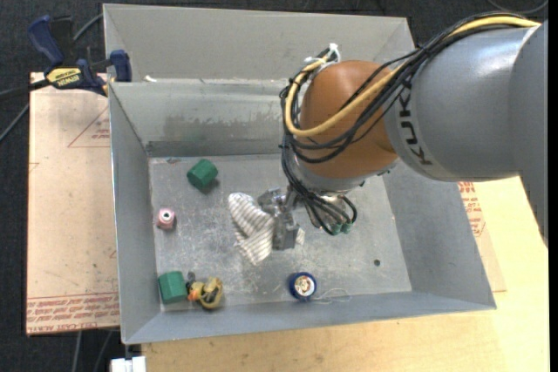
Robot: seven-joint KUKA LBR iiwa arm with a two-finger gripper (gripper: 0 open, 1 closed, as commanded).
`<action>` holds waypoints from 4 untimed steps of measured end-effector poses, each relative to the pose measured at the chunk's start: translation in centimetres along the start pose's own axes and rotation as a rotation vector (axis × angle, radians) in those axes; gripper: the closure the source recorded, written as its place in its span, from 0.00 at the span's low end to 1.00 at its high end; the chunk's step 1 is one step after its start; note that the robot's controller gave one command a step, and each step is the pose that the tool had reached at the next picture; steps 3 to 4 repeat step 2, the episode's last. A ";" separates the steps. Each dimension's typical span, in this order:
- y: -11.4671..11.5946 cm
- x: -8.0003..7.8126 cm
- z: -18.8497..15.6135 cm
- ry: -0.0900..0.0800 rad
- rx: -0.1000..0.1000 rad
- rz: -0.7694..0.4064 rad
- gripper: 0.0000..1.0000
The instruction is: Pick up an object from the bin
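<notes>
1. a kuka arm (471, 109) reaches into the grey metal bin (129, 213) from the right. its orange cover (344, 122) is looped with yellow and black cables (292, 96), and the gripper (284, 226) is down low over the middle of the bin floor.
2. the gripper's tip stands against the right edge of a crumpled white checked cloth (247, 226). the cloth lies on the floor just to the gripper's left, and the two appear to touch.
3. from this angle it cannot be told whether the gripper is open or closed, or whether any of the cloth is caught in it.
4. up and to the left of the gripper, a green cube (202, 174) sits near the back wall, apart from the cloth.
5. well to the gripper's left, beyond the cloth, a small pink spool (166, 219) rests alone near the left wall.
6. below the gripper and slightly to its right, a blue-and-white round object (302, 285) lies near the front wall, clear of the cloth.
7. down and well to the left of the gripper, in the front left corner, a green block (171, 286) sits just beside a small yellow toy (207, 294). the toy is too small to make out its exact form.
</notes>
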State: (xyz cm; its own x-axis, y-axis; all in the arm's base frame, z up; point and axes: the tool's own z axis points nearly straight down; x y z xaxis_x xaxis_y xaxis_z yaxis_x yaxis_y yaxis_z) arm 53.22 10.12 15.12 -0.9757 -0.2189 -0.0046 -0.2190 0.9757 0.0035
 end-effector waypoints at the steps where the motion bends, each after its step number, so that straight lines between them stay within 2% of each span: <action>1: -1.9 -0.7 -3.5 -0.008 0.002 -0.008 1.00; 2: 2.5 -1.3 -17.3 -0.004 -0.001 -0.084 1.00; 4: 2.5 -1.3 -17.3 -0.004 -0.001 -0.084 1.00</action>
